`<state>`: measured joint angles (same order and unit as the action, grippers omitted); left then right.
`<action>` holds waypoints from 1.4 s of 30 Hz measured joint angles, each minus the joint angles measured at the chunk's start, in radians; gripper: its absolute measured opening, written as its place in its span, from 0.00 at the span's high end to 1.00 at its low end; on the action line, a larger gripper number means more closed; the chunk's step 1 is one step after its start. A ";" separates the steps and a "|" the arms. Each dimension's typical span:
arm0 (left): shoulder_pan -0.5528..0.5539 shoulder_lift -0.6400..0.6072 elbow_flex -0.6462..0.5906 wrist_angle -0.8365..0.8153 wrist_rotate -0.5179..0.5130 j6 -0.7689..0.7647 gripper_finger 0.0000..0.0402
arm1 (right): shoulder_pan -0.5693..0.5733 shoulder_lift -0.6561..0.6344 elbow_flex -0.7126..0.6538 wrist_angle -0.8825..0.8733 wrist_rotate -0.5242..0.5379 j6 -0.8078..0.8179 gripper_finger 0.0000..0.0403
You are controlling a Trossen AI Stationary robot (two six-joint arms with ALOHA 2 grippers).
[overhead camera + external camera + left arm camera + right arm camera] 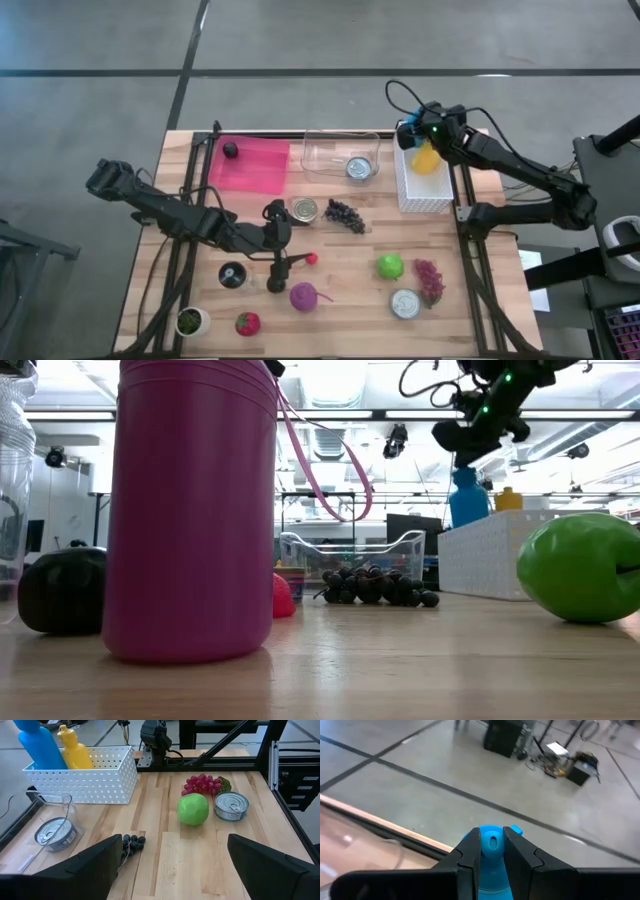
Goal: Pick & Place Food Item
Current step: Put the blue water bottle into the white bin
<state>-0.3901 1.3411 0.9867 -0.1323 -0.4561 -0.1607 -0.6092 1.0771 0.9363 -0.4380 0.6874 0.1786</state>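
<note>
My right gripper (408,130) is at the far right of the table, over the far end of the white perforated basket (425,185). It is shut on a blue bottle (468,498). A yellow bottle (426,158) stands in the same basket beside it. The left wrist view shows both bottles (39,744) upright inside the basket (85,780). My left gripper (174,842) hangs open over the middle of the table (283,238), with nothing between its fingers. A green apple (390,265) lies on the table at the right. My right gripper pinches the blue bottle's cap end (491,842) between its two fingers. The fingers slant down from the table's right side. The bottle hangs upright below them with its lower part inside the basket. Whether its bottom rests on the basket floor I cannot tell.
Dark grapes (345,215), red grapes (430,280), two tins (405,303) (305,210) and a purple bottle are on the wood. A clear tub (340,152) at the far edge holds another tin. A pink mat (250,163) lies far left, a strawberry (247,323) near left.
</note>
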 joint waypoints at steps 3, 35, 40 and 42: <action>0.000 0.000 0.000 0.000 0.000 0.000 0.08 | -0.037 0.000 -0.003 0.002 -0.021 0.032 0.86; 0.000 0.000 0.000 0.000 0.000 0.004 0.08 | -0.231 0.000 -0.071 -0.028 -0.087 0.214 0.80; 0.000 0.000 0.000 0.000 0.000 0.004 0.10 | -0.231 0.000 -0.071 -0.029 -0.086 0.211 0.72; 0.000 0.000 0.000 0.000 0.000 0.004 0.11 | -0.231 -0.001 -0.071 -0.029 -0.086 0.211 0.69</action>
<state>-0.3898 1.3411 0.9867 -0.1322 -0.4561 -0.1570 -0.8398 1.0766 0.8654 -0.4667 0.6018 0.3899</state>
